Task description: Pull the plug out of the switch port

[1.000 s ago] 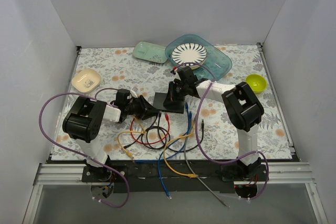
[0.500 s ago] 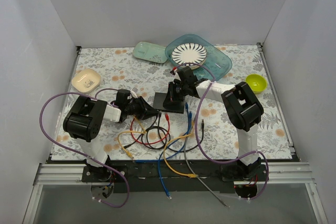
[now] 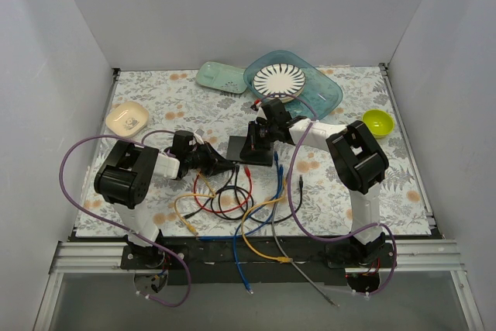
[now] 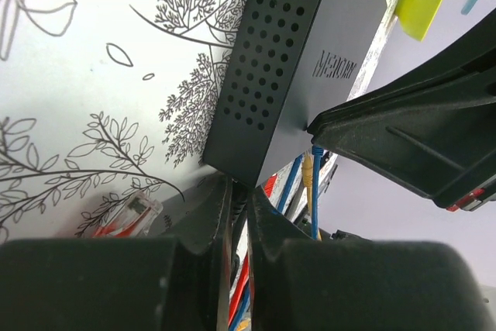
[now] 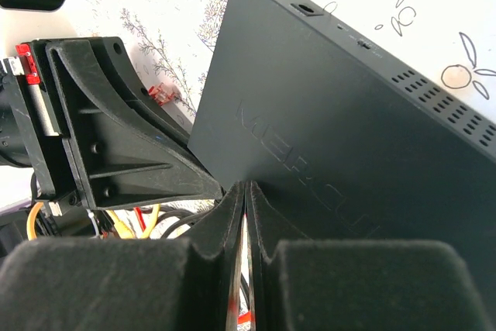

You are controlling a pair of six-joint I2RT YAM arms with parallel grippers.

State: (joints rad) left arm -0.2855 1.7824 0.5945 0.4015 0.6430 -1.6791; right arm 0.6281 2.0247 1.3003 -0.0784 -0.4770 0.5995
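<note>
The switch (image 4: pixel 310 44) has a smooth, matt black casing with a field of small punched holes and lettering in the same black (metal or plastic, I cannot tell). The left gripper (image 4: pixel 240 191) and right gripper (image 5: pixel 246 187) are matt black plastic, faintly grainy. At the lower left of the left wrist view, a loose connector (image 4: pixel 128 215) is clear, glossy plastic. The table cover (image 3: pixel 155 106) looks matt and printed. At the upper centre of the top view, the tray (image 3: pixel 329 92) is translucent blue plastic.
</note>
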